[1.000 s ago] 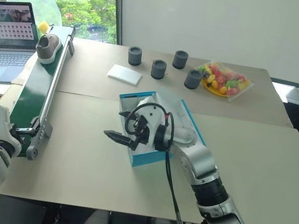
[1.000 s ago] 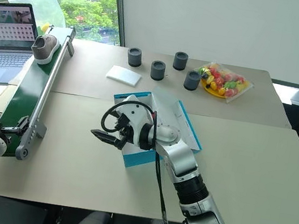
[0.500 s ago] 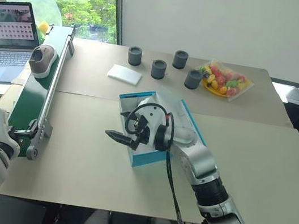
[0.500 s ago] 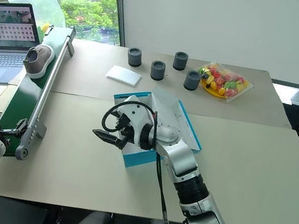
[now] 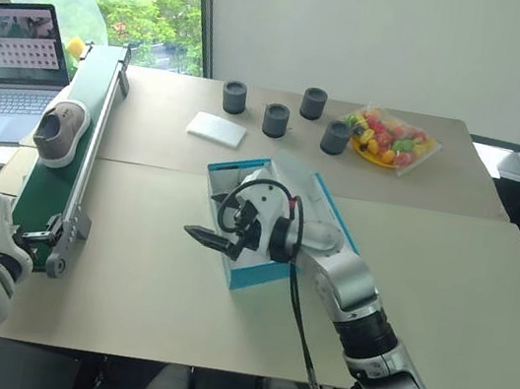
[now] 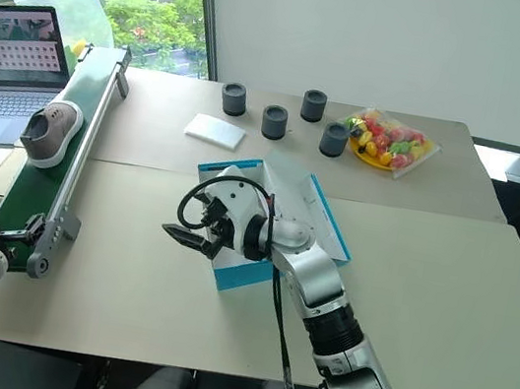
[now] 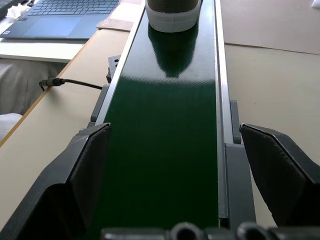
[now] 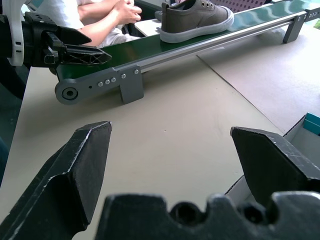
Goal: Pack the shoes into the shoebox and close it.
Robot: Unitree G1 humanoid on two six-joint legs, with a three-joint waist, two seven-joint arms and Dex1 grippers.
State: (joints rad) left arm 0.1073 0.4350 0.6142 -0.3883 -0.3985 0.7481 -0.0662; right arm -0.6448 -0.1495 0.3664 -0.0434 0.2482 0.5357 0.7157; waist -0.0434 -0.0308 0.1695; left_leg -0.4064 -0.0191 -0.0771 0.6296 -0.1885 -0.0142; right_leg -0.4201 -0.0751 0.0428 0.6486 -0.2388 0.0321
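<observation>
One grey-taupe shoe (image 5: 59, 129) with a white sole rides on the green conveyor belt (image 5: 44, 186) at the table's left, about halfway along it. In the left wrist view the shoe (image 7: 172, 12) lies ahead on the belt, heel end facing me. My left gripper (image 7: 173, 129) is open at the belt's near end, one finger on each side of it. The blue shoebox (image 5: 257, 272) stands open mid-table, its white inside showing. Just left of the box hovers my right gripper (image 5: 203, 237), open, empty and pointing left towards the conveyor.
A laptop (image 5: 7, 62) sits beyond the conveyor at far left. Along the table's back are a flat white pad (image 5: 217, 128), several dark grey cups (image 5: 275, 119) and a bagged plate of colourful fruit (image 5: 389, 138). A person's hands (image 8: 102, 14) show behind the belt.
The shoe has travelled down the belt towards its near end. My left gripper has sunk slightly. The right arm has stayed still.
</observation>
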